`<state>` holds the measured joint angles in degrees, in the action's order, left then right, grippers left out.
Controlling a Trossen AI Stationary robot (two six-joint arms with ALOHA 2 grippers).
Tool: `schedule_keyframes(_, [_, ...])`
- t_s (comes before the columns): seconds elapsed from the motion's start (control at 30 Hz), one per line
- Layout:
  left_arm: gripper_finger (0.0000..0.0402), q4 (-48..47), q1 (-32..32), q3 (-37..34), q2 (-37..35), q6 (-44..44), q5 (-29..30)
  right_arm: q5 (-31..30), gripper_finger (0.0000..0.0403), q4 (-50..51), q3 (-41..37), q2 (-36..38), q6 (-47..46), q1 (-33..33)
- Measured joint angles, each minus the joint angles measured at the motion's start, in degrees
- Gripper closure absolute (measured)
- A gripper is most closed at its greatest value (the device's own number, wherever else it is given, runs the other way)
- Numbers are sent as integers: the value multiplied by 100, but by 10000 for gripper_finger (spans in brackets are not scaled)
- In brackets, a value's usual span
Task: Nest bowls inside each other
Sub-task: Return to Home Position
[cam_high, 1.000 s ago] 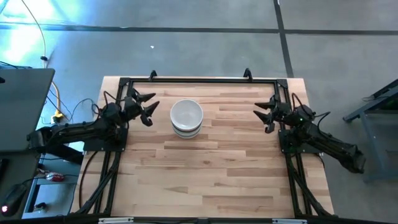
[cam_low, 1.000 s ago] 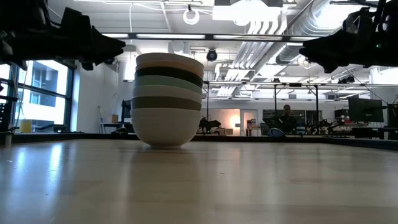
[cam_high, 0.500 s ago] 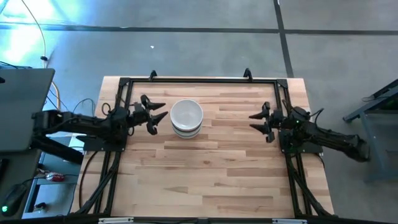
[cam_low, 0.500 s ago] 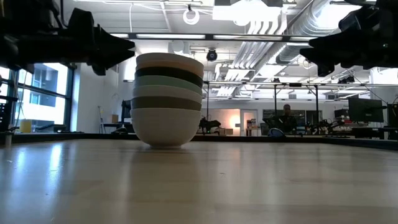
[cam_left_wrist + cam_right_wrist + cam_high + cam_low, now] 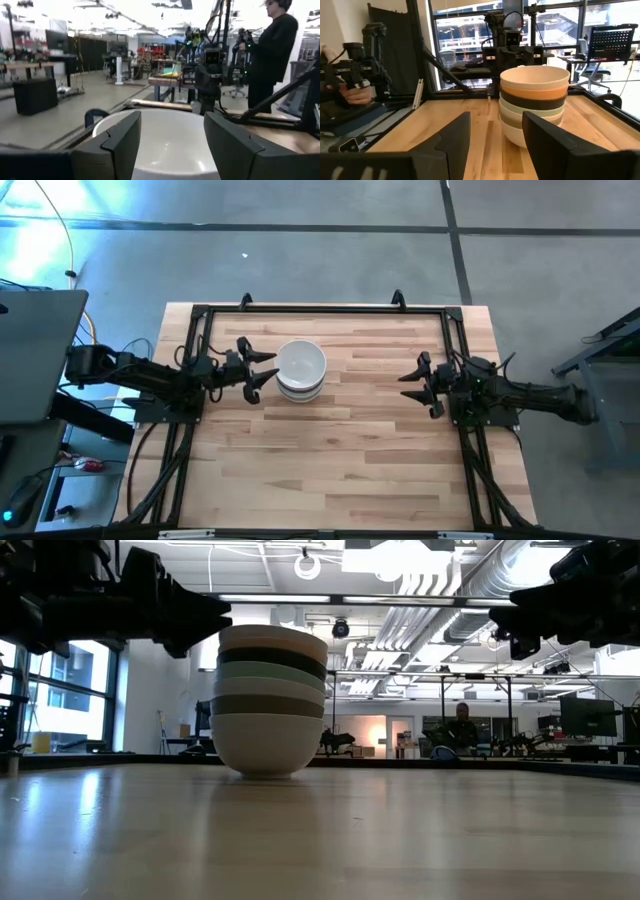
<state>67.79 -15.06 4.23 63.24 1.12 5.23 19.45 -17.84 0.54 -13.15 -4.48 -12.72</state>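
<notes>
On the worktop (image 5: 340, 460) we see no loose bowl. All sit in one stack (image 5: 300, 372) on its left half, so we judge the nesting done, with only the arms' retreat left. The left pincer (image 5: 264, 369) hangs just beside the stack, and the right pincer (image 5: 414, 386) is well apart across the worktop. Both are partly open and hold nothing. From above we see mainly the top white bowl (image 5: 300, 363). The right wrist view adds the peach bowl (image 5: 535, 91) and black bowl (image 5: 535, 101) beneath it, and the low view the mint bowl (image 5: 270, 671).
</notes>
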Motion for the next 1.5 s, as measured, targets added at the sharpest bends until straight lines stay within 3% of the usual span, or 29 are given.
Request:
schedule_keyframes(0.27, [195, -87, 12, -364, -704, -161, 42, -258, 231, 1, -2, 0, -107, 223])
schedule_keyframes(0.5, [195, -1400, 11, -355, -1370, 28, -23, -366, 231, 1, -2, 2, -151, 279])
schedule_keyframes(1.13, [195, -3437, 10, -354, -2951, 323, -946, -388, 231, 1, -7, 2, -404, 277])
schedule_keyframes(1.5, [195, -5337, 8, -117, -3995, 617, -924, -235, 231, 9, -7, 2, -814, 277])
